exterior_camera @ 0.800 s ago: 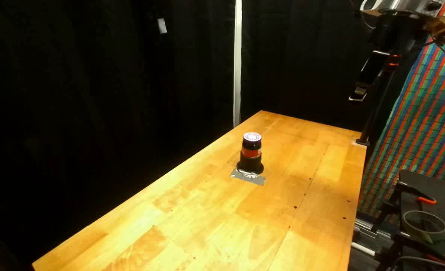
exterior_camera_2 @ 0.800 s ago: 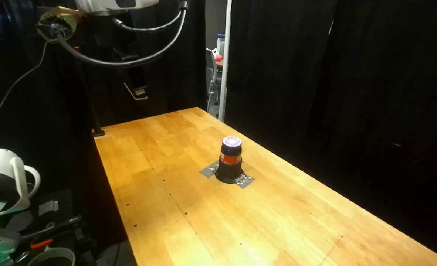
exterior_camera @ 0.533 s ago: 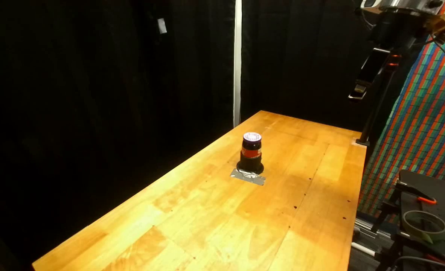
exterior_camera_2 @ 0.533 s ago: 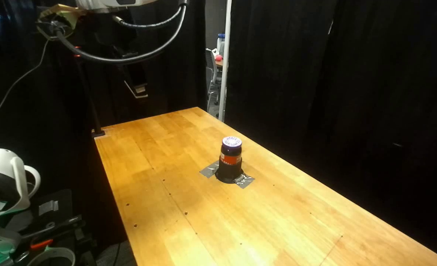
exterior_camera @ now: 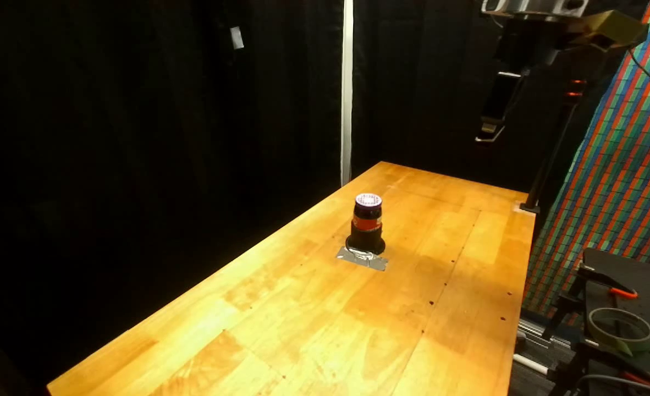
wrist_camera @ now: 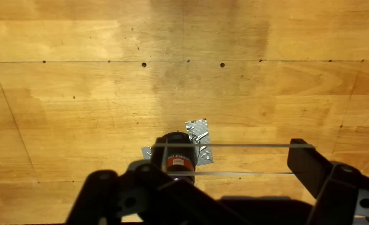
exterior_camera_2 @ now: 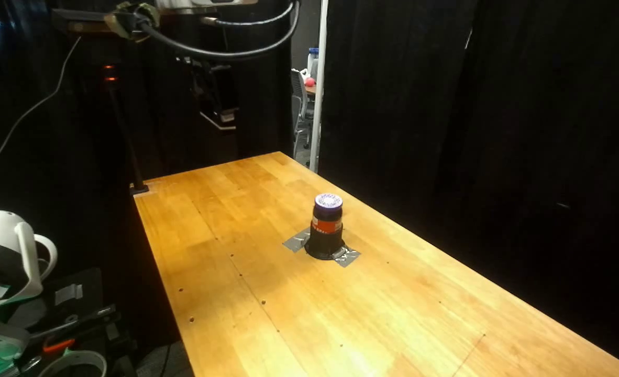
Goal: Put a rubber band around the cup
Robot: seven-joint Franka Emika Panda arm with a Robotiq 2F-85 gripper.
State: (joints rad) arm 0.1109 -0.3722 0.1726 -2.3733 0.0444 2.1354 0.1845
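The cup, a short dark cylinder with an orange-red stripe and a pale patterned top, stands upright on the wooden table in both exterior views [exterior_camera: 367, 223] [exterior_camera_2: 325, 226]. In the wrist view the cup [wrist_camera: 179, 162] is partly hidden behind one finger. My gripper [wrist_camera: 230, 150] is open. A pale rubber band [wrist_camera: 250, 145] is stretched around both fingertips as two parallel strands. The gripper is high above the table and apart from the cup, in an exterior view up and right of it [exterior_camera: 490, 132], in an exterior view up and left of it [exterior_camera_2: 220, 120].
Grey tape strips [exterior_camera: 362, 258] [exterior_camera_2: 347, 256] lie at the cup's base on the wooden table [exterior_camera: 314, 330]. A black pole [exterior_camera: 550, 154] stands at a table corner. A side cart holds a tape roll [exterior_camera: 621, 325]. A white headset [exterior_camera_2: 3, 235] lies beside the table. Black curtains hang around.
My gripper has moved sideways, leftward in an exterior view and rightward and slightly up in an exterior view, nearer to the cup. The cup has not moved.
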